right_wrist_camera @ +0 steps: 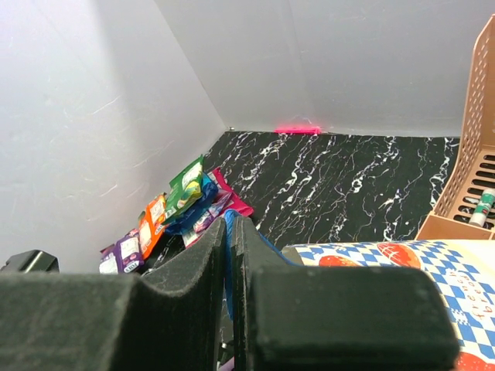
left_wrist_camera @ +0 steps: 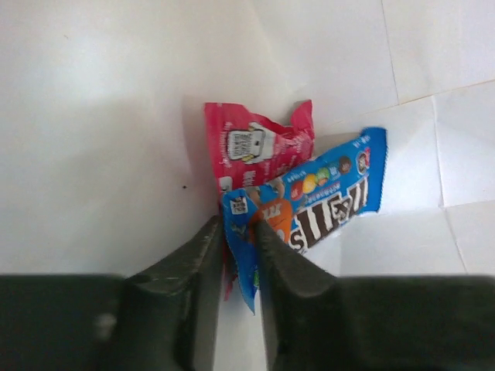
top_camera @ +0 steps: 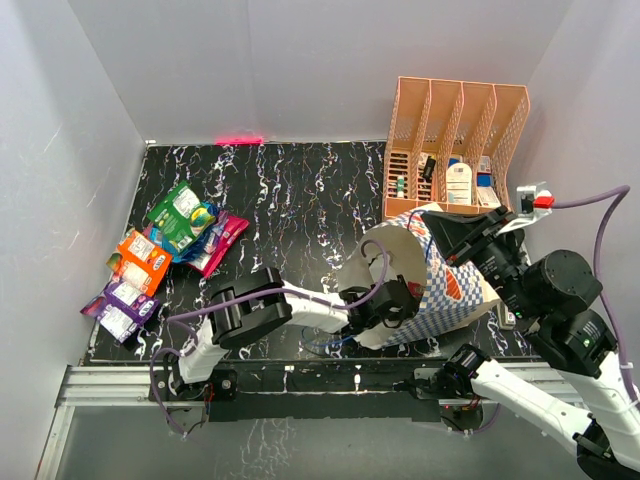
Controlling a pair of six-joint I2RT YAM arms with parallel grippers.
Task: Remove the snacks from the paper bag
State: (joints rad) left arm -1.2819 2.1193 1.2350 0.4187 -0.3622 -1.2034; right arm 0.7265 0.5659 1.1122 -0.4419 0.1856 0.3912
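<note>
The left gripper [left_wrist_camera: 240, 259] is inside the blue-and-white checkered paper bag [top_camera: 455, 295], which lies tipped on the black marbled table [top_camera: 290, 190]. Its jaws are clamped on a blue foil snack packet [left_wrist_camera: 329, 202], with a magenta foil packet [left_wrist_camera: 259, 147] behind it. The right gripper [right_wrist_camera: 230, 263] is pressed together, seemingly pinching the bag's blue string handle. More colourful snack packets [top_camera: 170, 235] lie heaped at the table's left.

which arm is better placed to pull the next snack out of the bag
Left. The left pincer is inside the paper bag, closed on the blue packet, with a red packet behind it. The right pincer is clamped on the paper bag, steadying it.
</note>
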